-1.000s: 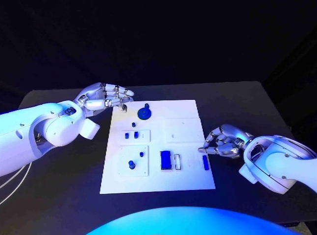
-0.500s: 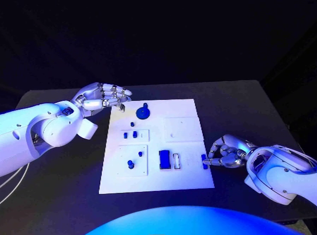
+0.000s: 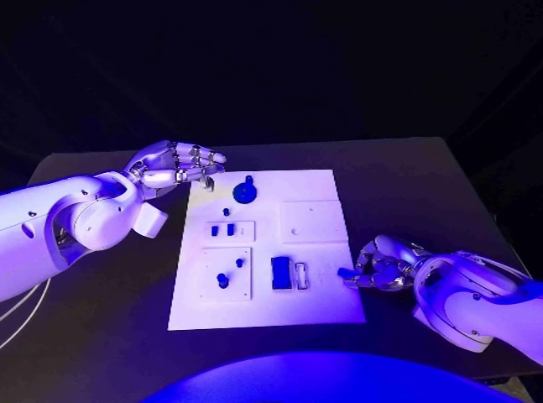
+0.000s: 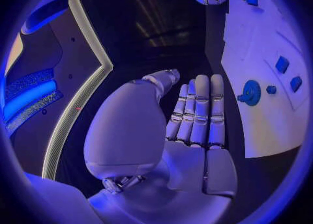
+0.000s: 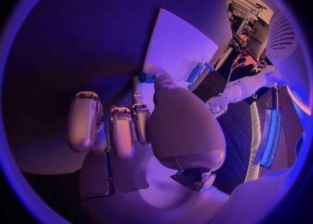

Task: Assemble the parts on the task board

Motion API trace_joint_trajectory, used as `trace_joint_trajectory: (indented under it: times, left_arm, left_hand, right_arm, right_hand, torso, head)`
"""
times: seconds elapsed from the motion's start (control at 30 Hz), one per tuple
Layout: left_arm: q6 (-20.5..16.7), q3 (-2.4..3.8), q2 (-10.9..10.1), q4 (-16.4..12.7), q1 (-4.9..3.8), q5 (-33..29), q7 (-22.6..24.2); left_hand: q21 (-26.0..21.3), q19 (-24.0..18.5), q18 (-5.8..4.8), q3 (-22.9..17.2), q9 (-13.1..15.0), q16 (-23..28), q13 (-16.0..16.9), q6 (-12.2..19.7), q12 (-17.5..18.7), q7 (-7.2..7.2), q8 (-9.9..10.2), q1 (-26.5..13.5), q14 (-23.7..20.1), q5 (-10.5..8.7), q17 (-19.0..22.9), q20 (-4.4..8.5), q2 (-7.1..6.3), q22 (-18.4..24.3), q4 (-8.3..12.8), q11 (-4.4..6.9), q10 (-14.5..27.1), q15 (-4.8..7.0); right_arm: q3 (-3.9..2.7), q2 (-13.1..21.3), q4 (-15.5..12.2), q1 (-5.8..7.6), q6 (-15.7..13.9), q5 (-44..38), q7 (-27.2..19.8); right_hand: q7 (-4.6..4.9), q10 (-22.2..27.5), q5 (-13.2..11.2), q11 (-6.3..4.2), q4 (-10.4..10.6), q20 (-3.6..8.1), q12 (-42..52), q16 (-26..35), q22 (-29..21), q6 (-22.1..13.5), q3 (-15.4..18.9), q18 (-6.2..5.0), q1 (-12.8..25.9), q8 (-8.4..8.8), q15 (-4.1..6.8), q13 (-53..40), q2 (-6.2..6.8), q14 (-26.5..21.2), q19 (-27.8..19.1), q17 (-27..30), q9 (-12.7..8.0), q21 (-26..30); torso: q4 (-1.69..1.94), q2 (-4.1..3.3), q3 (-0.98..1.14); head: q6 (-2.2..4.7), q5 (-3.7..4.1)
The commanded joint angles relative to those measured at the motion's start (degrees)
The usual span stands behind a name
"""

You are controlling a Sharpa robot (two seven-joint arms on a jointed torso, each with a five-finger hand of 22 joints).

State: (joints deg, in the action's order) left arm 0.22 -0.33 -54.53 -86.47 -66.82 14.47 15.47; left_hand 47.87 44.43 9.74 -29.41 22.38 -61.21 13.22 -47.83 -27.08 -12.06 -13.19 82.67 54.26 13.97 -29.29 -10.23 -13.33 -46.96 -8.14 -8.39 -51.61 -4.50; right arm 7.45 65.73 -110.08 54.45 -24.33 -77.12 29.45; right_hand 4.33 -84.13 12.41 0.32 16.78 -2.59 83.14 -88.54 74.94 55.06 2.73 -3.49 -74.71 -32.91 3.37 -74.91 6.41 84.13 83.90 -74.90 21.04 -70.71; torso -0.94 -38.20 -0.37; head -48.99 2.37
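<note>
Two hands at the white board, the right one on a small blue piece.

The left hand (image 3: 174, 166) hovers at the far left corner of the board (image 3: 322, 306), fingers curled in and holding nothing. Blue pieces (image 3: 279, 274) lie on the board. At the right edge, the right hand (image 3: 380, 264) pinches a blue piece (image 3: 347, 272) with its fingertips.

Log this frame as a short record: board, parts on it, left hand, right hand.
board: white task board in the middle of the black table
parts: blue round part near the far edge; blue block nearer the robot
left hand: left hand at the board's far left corner, fingers curled, holding nothing
right hand: right hand at the board's right edge, fingers pinching a small blue part
</note>
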Motion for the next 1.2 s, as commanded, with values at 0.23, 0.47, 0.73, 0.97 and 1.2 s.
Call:
trace_joint_trajectory:
  times: [0.23, 0.47, 0.73, 0.97, 1.2]
  left_arm:
    - [0.9, 0.03, -0.1, -0.2, 0.00, -0.4, 0.6]
    - [0.9, 0.03, -0.2, -0.2, 0.00, -0.4, 0.6]
    - [0.8, 0.02, -0.3, -0.2, 0.00, -0.4, 0.4]
    - [0.8, 0.02, -0.2, -0.1, 0.00, -0.4, 0.3]
    - [0.9, 0.02, -0.1, 0.0, 0.00, -0.4, 0.2]
  left_hand:
    - [-0.2, 0.1, 0.72, 0.0, 0.0, 0.0, -0.1, 0.3, -0.3, 0.12, -0.4, -0.2, -0.3, 0.28, 0.1, -0.26, 0.40, 0.1, -0.5, 0.06, 0.5, -0.01]
    - [-0.3, 0.1, 0.72, 0.0, 0.0, -0.1, -0.1, 0.4, -0.3, 0.11, -0.4, -0.2, -0.3, 0.29, 0.1, -0.26, 0.43, 0.1, -0.5, 0.06, 0.5, -0.01]
    - [-0.3, 0.1, 0.72, 0.0, 0.0, -0.1, -0.1, 0.4, -0.3, 0.11, -0.4, -0.2, -0.3, 0.29, 0.1, -0.26, 0.43, 0.1, -0.5, 0.06, 0.5, -0.01]
    - [-0.3, 0.2, 0.72, 0.0, 0.0, -0.1, -0.1, 0.4, -0.4, 0.11, -0.4, -0.2, -0.4, 0.30, 0.1, -0.26, 0.48, 0.1, -0.6, 0.05, 0.5, -0.01]
    - [-0.4, 0.2, 0.72, 0.0, 0.0, -0.1, -0.1, 0.4, -0.4, 0.09, -0.5, -0.2, -0.4, 0.30, 0.1, -0.27, 0.55, 0.2, -0.7, 0.04, 0.6, -0.02]
  right_arm:
    - [0.15, -1.7, 0.7, -0.32, 1.6, -3.8, 0.9]
    - [0.14, -1.7, 1.0, -0.32, 1.1, -5.0, 1.0]
    - [0.01, -0.5, 0.3, 0.19, 0.2, -5.0, 1.1]
    - [-0.12, 0.7, -1.2, 2.85, -0.3, -3.3, 1.0]
    - [-0.15, -0.1, -3.1, 4.49, 0.1, 1.4, 0.9]
  right_hand:
    - [-0.93, -1.4, -2.5, -1.06, -0.6, 0.51, 0.2, -0.1, 10.8, 0.7, -6.6, 0.23, -8.8, 0.77, 0.89, -9.1, -1.87, 5.1, 1.4, -11.6, -0.7, -0.2]
    - [-0.77, -1.5, -3.0, -1.48, -0.6, 0.57, 0.1, 0.0, 10.8, 0.2, -27.7, 0.32, -7.9, -0.03, 1.07, -9.3, 2.03, 5.1, 1.4, -11.5, 0.0, -0.3]
    - [-1.00, -1.7, -3.0, -1.19, -2.2, 0.69, 0.2, 0.0, 10.8, -0.7, -37.8, 0.27, -2.1, -2.39, 0.99, -9.4, 4.54, 5.1, 1.4, -11.6, 1.8, -0.3]
    - [-0.95, -1.8, -2.8, -1.15, -2.3, 0.66, 0.2, -0.1, 10.8, -0.8, -39.0, 0.30, -0.9, -2.60, 0.95, -9.5, 4.47, 5.1, 1.5, -11.7, 1.9, -0.5]
    - [-0.89, -1.9, -2.5, -1.09, -1.7, 0.62, 0.4, -0.1, 10.9, -0.8, -40.5, 0.34, 1.8, -2.87, 0.90, -9.6, 4.09, 5.2, 1.5, -11.8, 2.1, -0.7]
  torso:
    - [-0.02, 0.00, 0.01]
    - [-0.01, 0.06, 0.04]
    - [-0.09, 0.06, 0.08]
    - [-0.07, 0.04, 0.04]
    - [0.04, 0.00, 0.02]
  head:
    - [-0.30, -0.21]
    - [-0.21, -0.22]
    - [-0.04, -0.24]
    - [0.03, -0.16]
    - [0.00, -0.34]
